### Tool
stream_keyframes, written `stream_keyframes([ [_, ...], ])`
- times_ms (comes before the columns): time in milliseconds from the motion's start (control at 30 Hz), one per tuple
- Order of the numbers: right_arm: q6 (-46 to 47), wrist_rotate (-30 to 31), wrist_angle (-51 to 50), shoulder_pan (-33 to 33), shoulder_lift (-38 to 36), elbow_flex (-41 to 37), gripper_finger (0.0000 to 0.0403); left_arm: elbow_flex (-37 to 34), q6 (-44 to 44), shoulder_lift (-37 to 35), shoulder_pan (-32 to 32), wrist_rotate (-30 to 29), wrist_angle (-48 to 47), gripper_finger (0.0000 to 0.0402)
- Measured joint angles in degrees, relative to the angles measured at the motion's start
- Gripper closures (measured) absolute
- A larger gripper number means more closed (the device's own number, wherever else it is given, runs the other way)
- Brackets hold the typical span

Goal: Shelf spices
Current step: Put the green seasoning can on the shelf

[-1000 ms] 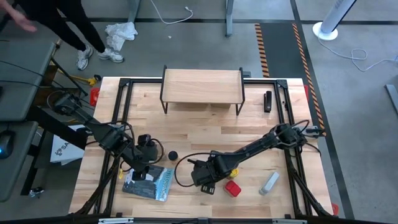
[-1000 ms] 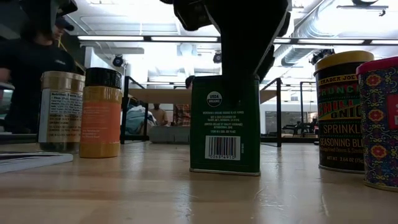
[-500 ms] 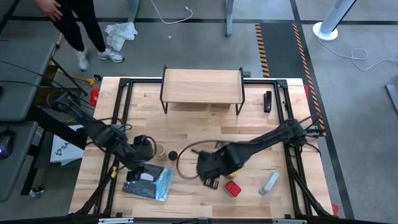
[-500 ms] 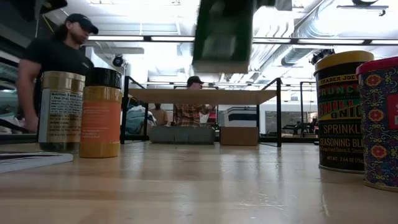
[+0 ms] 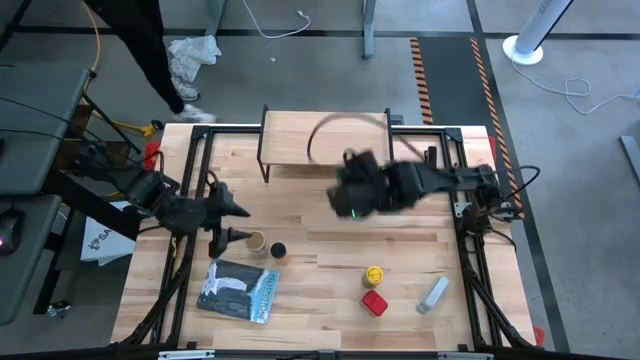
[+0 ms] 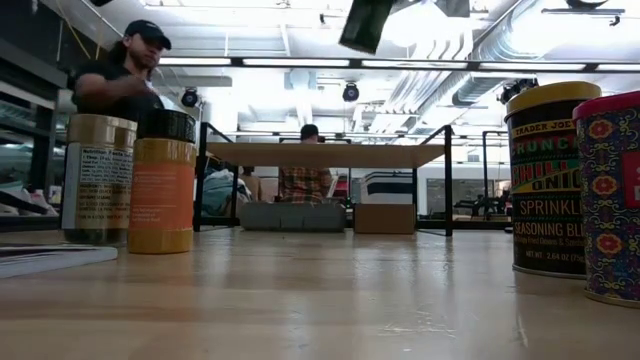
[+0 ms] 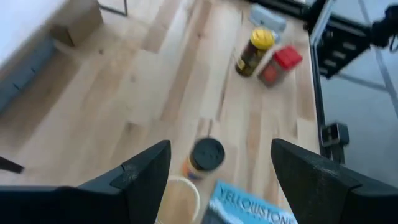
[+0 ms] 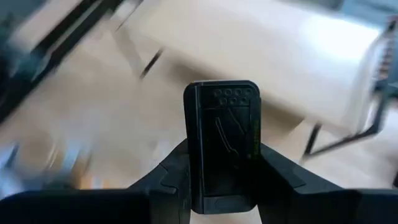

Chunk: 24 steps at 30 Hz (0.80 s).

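Note:
My right gripper [image 5: 350,197] is high over the table's middle, just in front of the shelf [image 5: 325,138], and is shut on the dark rectangular spice tin [image 8: 222,146]. The low view shows the tin [image 6: 365,24] tilted near the top of the picture. My left gripper [image 5: 226,214] hangs open above the table's left side. Below it stand the tan cylinder [image 5: 255,243] and the black-capped amber jar [image 5: 278,250]. The yellow jar [image 5: 372,275] and the red tin [image 5: 375,302] stand near the front right. My right gripper pinches the dark tin between its two fingers, one on each of two opposite sides [image 8: 198,171]. The tin's black end with its shaker holes [image 8: 231,94] sticks out past the fingertips. The tin is lifted clear of the table and tilted.
A blue-grey book-like case [image 5: 238,292] lies at the front left. A small grey bar [image 5: 432,293] lies at the front right. A black object [image 5: 430,162] sits right of the shelf. A cardboard cube [image 6: 384,218] stands under the shelf. People are beyond the far edge.
My right gripper has lifted the dark tin off the table near the front. It has carried the tin up and toward the far edge, close to the shelf, rolling so that the tin tips. My left gripper has risen and drawn away from the case toward the far left.

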Motion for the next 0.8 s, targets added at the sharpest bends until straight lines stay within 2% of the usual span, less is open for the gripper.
stream_keyframes([
  [100, -2.85, 1.15, -0.14, -7.67, -0.08, 0.02, 0.0292, 0.02, 2.04, -0.92, 2.68, -0.41, 1.83, 0.0128],
  [167, -6.12, -0.19, -0.17, -13.52, -0.06, -0.04, 0.0292, 0.00, 2.37, -1.12, 4.04, 0.01, 2.47, 0.0128],
  [333, -14.24, -11.64, -0.22, -28.52, -0.06, -0.05, 0.0292, 0.01, 2.93, -1.16, 6.57, 0.20, 4.75, 0.0129],
  [433, -17.77, -14.53, -0.24, -34.82, 0.40, -0.06, 0.0292, 0.00, 2.12, -1.09, 7.72, 0.11, 5.25, 0.0129],
  [633, -22.16, -20.59, -0.21, -41.61, 1.43, -0.06, 0.0292, 0.00, 1.92, -1.09, 9.72, -1.81, 7.55, 0.0129],
  [800, -22.73, -23.40, -0.21, -42.08, 2.81, -0.06, 0.0292, 0.00, 1.98, -1.09, 11.46, -3.09, 8.24, 0.0129],
])
